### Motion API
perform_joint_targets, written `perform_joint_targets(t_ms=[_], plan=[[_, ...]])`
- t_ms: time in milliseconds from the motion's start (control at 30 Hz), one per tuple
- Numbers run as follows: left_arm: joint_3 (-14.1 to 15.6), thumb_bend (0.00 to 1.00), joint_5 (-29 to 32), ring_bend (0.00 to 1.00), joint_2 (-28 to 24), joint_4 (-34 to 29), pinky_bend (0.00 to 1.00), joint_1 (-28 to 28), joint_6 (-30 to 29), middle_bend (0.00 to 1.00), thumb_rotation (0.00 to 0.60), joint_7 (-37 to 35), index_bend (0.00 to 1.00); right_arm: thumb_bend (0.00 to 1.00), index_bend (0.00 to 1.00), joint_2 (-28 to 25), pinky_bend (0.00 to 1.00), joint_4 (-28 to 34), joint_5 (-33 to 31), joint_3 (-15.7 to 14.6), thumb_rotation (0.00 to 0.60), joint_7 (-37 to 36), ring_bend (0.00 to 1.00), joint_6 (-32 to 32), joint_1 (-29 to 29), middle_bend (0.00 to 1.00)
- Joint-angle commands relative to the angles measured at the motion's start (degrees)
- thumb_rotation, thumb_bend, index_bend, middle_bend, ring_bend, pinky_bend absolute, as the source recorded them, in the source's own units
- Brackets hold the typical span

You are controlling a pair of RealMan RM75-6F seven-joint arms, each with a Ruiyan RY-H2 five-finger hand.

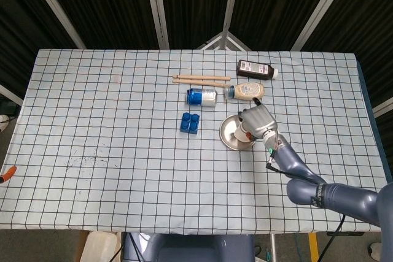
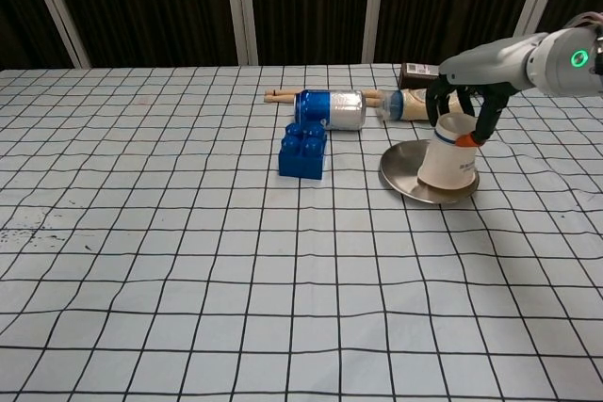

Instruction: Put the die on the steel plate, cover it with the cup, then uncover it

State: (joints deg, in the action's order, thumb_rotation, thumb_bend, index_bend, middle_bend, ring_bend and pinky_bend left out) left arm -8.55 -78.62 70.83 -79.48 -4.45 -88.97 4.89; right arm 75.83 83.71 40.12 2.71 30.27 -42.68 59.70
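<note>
On the checked surface [image 2: 188,261], the nearest task things are the steel plate [image 2: 400,176] and the white cup [image 2: 449,152] standing mouth-down on its right part. The right robot hand [image 2: 462,101] has its fingers wrapped round the cup from above, holding it. The die is hidden — presumably under the cup, so the covering step looks to be in hand. Uncovering it later calls for a straight lift without dragging the plate.

Further back lie a blue block [image 2: 302,151], a blue can [image 2: 331,108], wooden sticks [image 1: 201,78] and two bottles — no label is legible. Only a fingertip of the left robot hand is in view.
</note>
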Motion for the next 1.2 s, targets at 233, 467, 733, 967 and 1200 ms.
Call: perform_joint_targets(t_ms=[233,467,733,967,1200], plan=[[0.07,0.17,-0.18,0.00,0.15,-0.04,0.04,-0.10,-0.01,0.00,0.600,0.31,0.15,0.45,0.47,-2.55,0.07,3.95,3.80,-1.02,0.600,-1.70,0.43,-1.22,-2.17,0.40],[0.17,0.17,-0.33,0.00,0.08,-0.04,0.04,-0.08,-0.05,0.00,0.600,0.35,0.15,0.45,0.47,-1.64,0.07,5.48,6.10,-1.01,0.600,-1.46,0.43,-1.48,-2.14,0.40],[0.00,0.17,-0.11,0.00,-0.14,0.09,0.04,0.03,-0.13,0.00,0.600,-0.17,0.15,0.46,0.47,2.04,0.07,2.50,5.24,-0.09,0.600,-0.57,0.43,-0.17,-0.40,0.40],[0.00,0.17,-0.02,0.00,-0.19,0.16,0.04,-0.01,0.07,0.00,0.600,-0.29,0.15,0.46,0.47,4.26,0.07,-1.29,3.36,0.81,0.600,-0.08,0.43,0.98,1.09,0.40],[-0.04,0.17,0.18,0.00,-0.24,0.19,0.04,0.04,0.18,0.00,0.600,-0.46,0.15,0.45,0.47,4.49,0.07,-3.88,1.87,0.55,0.600,-0.34,0.43,1.47,0.95,0.40]])
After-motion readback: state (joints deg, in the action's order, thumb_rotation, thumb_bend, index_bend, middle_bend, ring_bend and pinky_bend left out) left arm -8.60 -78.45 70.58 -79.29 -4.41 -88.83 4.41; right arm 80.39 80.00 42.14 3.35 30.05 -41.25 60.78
